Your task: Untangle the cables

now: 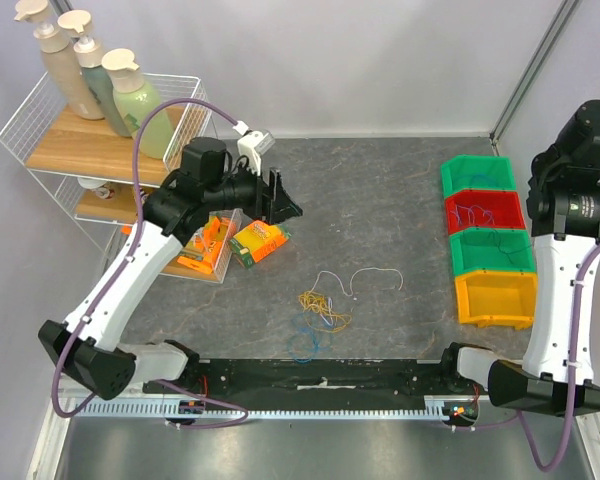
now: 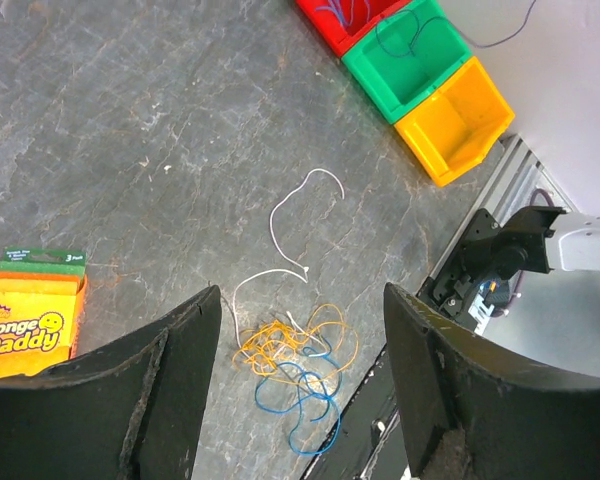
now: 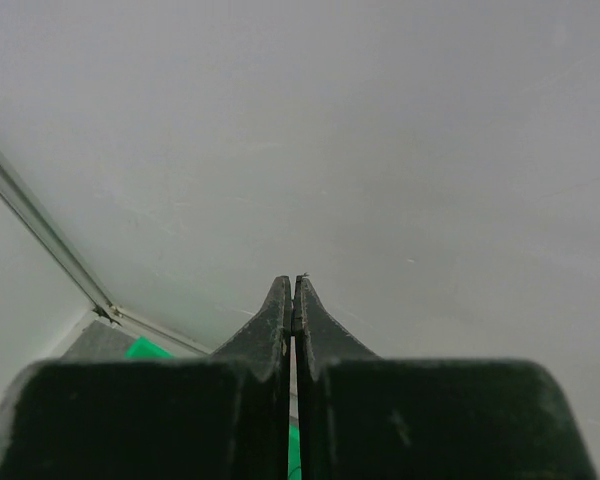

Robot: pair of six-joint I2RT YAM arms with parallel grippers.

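Observation:
A tangle of yellow cable [image 1: 323, 305] and blue cable [image 1: 304, 337] lies on the grey table near the front middle, with a loose white cable [image 1: 365, 275] just behind it. In the left wrist view the yellow cable [image 2: 280, 345], blue cable [image 2: 305, 395] and white cable [image 2: 290, 220] lie between my open fingers. My left gripper [image 1: 288, 200] is open and empty, held above the table to the left of the tangle. My right gripper [image 3: 293, 290] is shut on a thin cable, raised at the far right and facing the wall.
Stacked green, red, green and yellow bins [image 1: 488, 255] stand at the right; some hold cables. A Sponge Daddy pack [image 1: 259, 242] and an orange item [image 1: 206, 247] lie at the left. A white wire rack [image 1: 100, 140] with bottles stands at the back left.

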